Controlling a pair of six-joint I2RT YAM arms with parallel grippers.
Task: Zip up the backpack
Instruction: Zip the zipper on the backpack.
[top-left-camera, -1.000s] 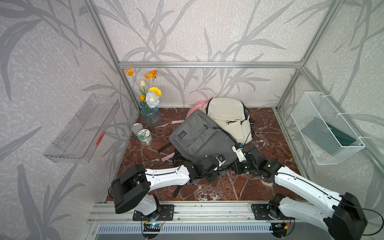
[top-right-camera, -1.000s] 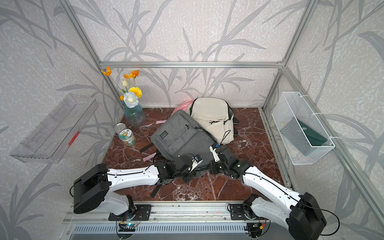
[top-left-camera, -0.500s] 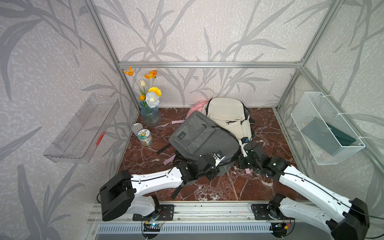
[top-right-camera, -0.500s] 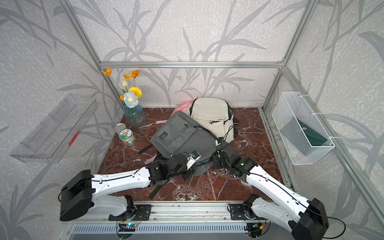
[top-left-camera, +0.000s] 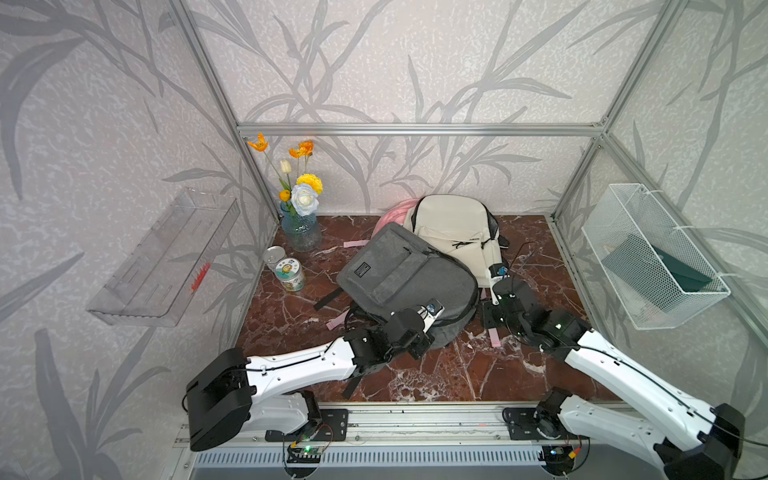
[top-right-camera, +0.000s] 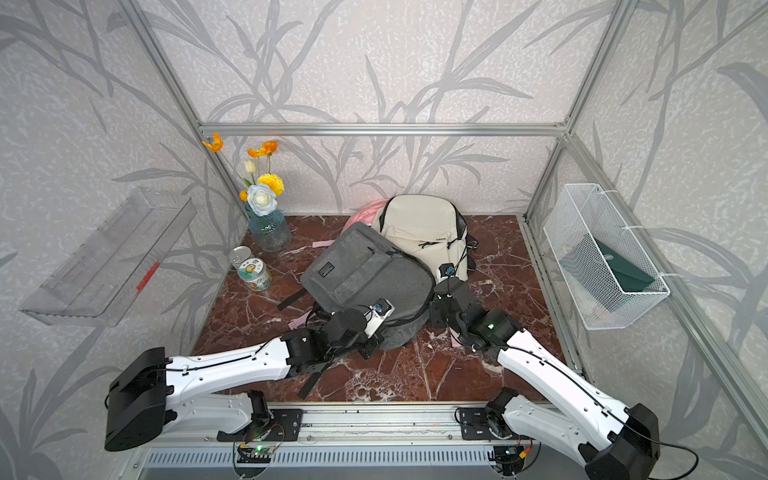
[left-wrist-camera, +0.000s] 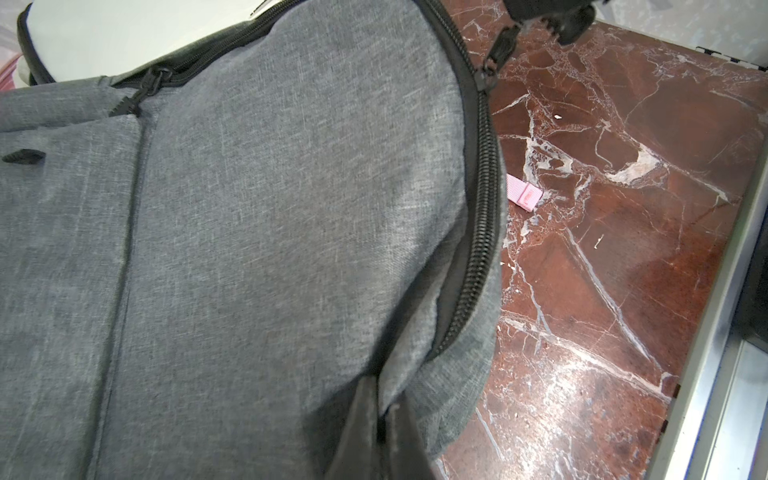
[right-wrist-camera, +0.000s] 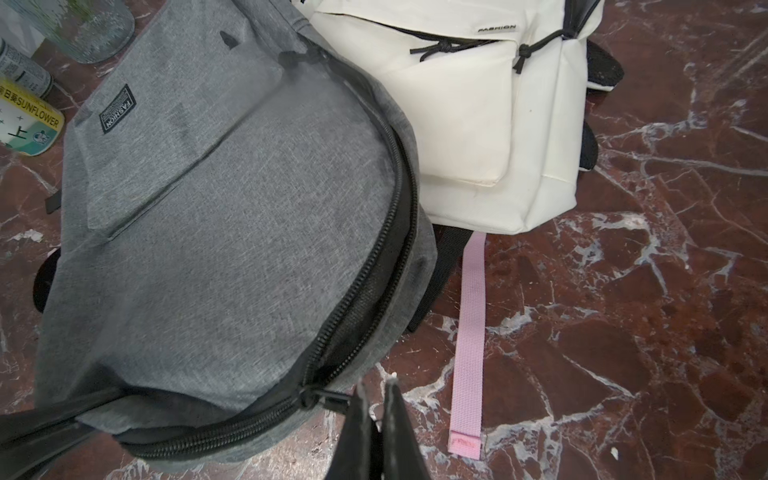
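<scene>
The grey backpack (top-left-camera: 407, 274) (top-right-camera: 365, 274) lies on the marble floor in the middle. My left gripper (left-wrist-camera: 384, 399) (top-left-camera: 422, 343) is shut on a fold of the backpack's grey fabric at its near edge, just past the end of the zipper (left-wrist-camera: 482, 232). My right gripper (right-wrist-camera: 374, 390) (top-left-camera: 487, 315) is at the bag's right side, shut on the zipper pull (right-wrist-camera: 328, 400). The teeth are closed from the left gripper up to the slider (left-wrist-camera: 484, 77). Beyond the slider the zipper gapes, with black mesh (right-wrist-camera: 361, 291) showing inside.
A white backpack (top-left-camera: 453, 232) leans behind the grey one, over a pink bag (top-left-camera: 395, 210). A flower vase (top-left-camera: 301, 230) and tin cans (top-left-camera: 291, 276) stand at the back left. A pink strap (right-wrist-camera: 471, 332) lies on the floor. A wire basket (top-left-camera: 648, 257) hangs on the right wall, a clear shelf (top-left-camera: 162, 257) on the left.
My right gripper has drawn the zipper pull farther along the bag's right edge, toward the back. My left arm has moved a little to the left, still pinching the fabric.
</scene>
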